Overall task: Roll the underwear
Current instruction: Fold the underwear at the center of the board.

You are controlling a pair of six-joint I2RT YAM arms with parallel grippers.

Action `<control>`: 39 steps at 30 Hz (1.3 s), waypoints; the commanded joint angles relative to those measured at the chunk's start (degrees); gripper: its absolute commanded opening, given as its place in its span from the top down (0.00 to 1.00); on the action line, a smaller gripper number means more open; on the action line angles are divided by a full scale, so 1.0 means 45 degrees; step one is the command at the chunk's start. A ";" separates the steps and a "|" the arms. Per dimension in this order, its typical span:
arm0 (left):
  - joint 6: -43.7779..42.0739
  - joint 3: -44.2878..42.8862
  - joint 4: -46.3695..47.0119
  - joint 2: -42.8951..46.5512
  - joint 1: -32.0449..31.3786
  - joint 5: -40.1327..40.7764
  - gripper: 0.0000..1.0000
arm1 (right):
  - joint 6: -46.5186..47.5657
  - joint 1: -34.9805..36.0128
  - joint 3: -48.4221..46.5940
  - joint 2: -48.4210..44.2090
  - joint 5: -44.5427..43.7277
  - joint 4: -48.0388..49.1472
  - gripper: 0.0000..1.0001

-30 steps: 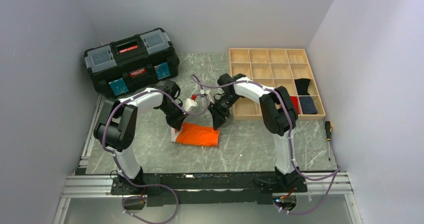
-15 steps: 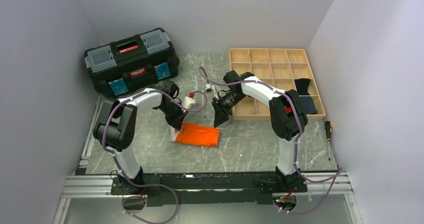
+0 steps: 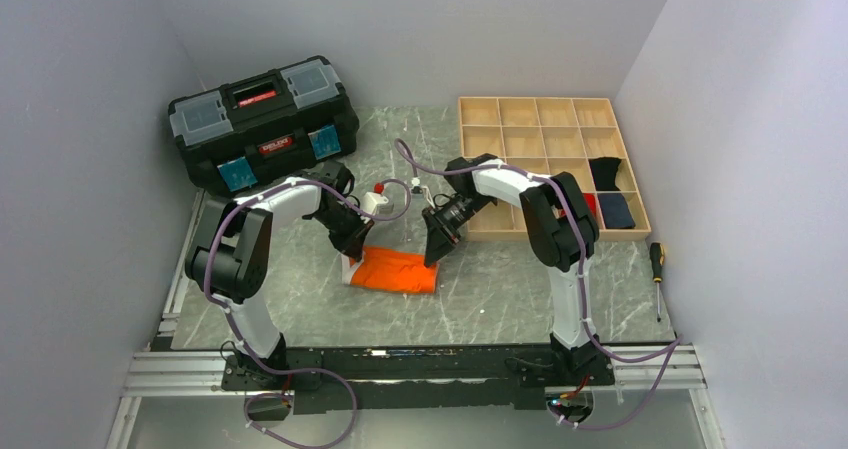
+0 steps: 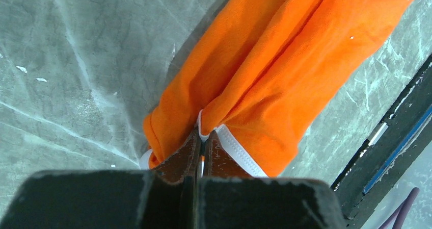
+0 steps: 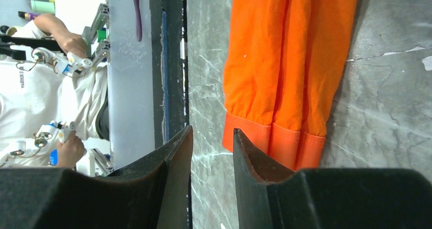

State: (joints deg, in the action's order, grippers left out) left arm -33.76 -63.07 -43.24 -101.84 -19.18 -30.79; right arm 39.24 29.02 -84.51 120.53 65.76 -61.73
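The orange underwear [image 3: 398, 270] lies folded into a long strip on the marble table, white trim at its left end. My left gripper [image 3: 352, 252] is shut on that left end; in the left wrist view its tips [image 4: 203, 135] pinch the white-trimmed edge of the underwear [image 4: 285, 71]. My right gripper [image 3: 437, 250] is open and empty, hovering at the strip's right end; in the right wrist view [image 5: 211, 132] its jaws stand apart just off the stitched hem of the underwear [image 5: 285, 60].
A black toolbox [image 3: 262, 119] stands at the back left. A wooden compartment tray [image 3: 545, 139] at the back right holds dark and red cloth bundles [image 3: 612, 209]. A screwdriver [image 3: 657, 274] lies at the right. The small white thing behind the underwear is part of my left wrist.
My right gripper rose and swung away from the underwear's right end, then dropped back down to it. My left gripper has stayed shut on the left end.
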 commanded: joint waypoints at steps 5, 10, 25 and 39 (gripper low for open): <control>0.0172 -0.0162 0.0039 0.0048 0.0117 -0.0009 1.00 | -0.0720 0.0209 0.0098 0.0166 0.0089 0.0963 0.63; 0.0270 -0.0140 0.0076 0.0110 0.0140 -0.0099 1.00 | -0.1091 0.0245 -0.0067 0.0689 -0.0320 0.1138 0.63; 0.0455 -0.0223 -0.0034 0.0213 0.0278 0.0174 1.00 | -0.2350 0.0242 -0.0577 0.1300 -0.2025 0.1947 0.65; 0.0475 -0.0753 -0.0441 0.0571 0.0480 0.0637 0.75 | -0.2498 0.0242 -0.0859 0.1636 -0.2787 0.1980 0.66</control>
State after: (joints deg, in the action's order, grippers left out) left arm -31.68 -64.29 -44.21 -101.84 -17.72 -29.04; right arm 27.03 30.11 -87.07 126.54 57.52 -55.02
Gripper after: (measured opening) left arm 0.225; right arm 0.343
